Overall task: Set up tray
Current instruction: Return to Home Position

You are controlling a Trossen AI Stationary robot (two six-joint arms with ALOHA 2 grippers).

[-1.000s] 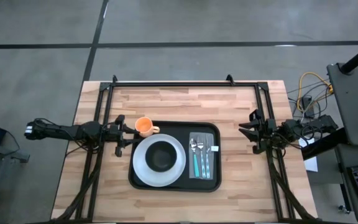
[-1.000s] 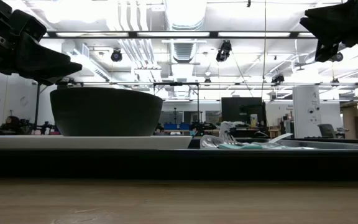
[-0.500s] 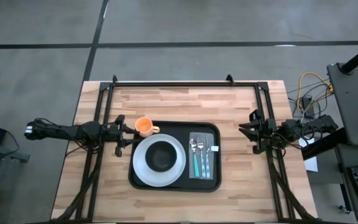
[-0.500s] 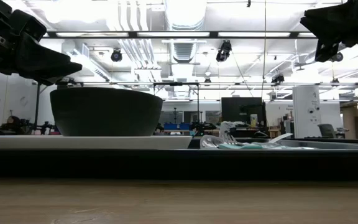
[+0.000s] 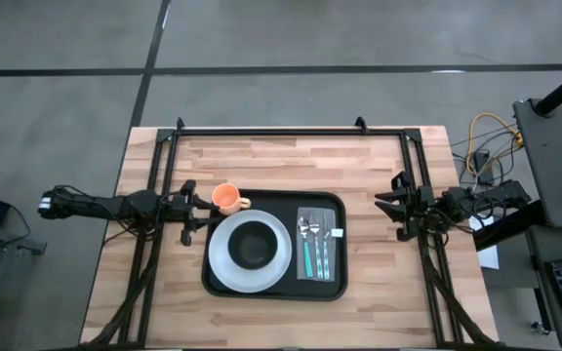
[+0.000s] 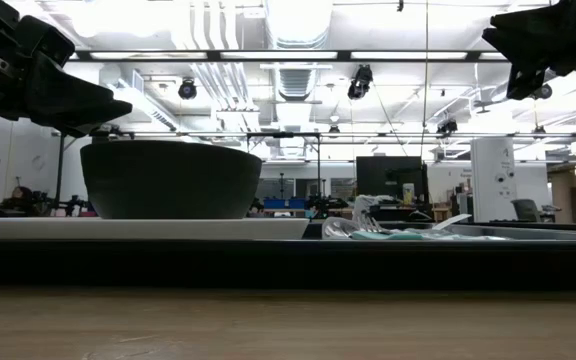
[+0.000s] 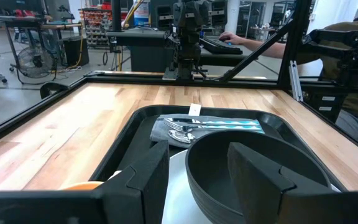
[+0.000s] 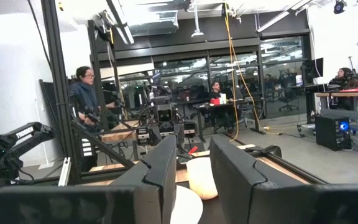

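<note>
The black tray [image 5: 330,286] lies in the middle of the wooden table. On its left half a white plate [image 5: 220,265] carries a black bowl [image 5: 252,244]. On its right half a fork, a spoon and a teal-handled piece lie on a grey napkin [image 5: 317,242]. An orange cup [image 5: 226,198] stands at the tray's far left corner. My left gripper [image 5: 191,208] hovers open beside the tray's left edge, pointing level at the bowl [image 7: 253,168]. My right gripper [image 5: 390,208] hovers open off the tray's right side, nothing between its fingers [image 8: 160,162].
A black metal frame [image 5: 271,130] runs along the table's far edge and down both sides. Bare wood lies between the tray and the far rail, and along the near edge. People and desks show in the room beyond the table.
</note>
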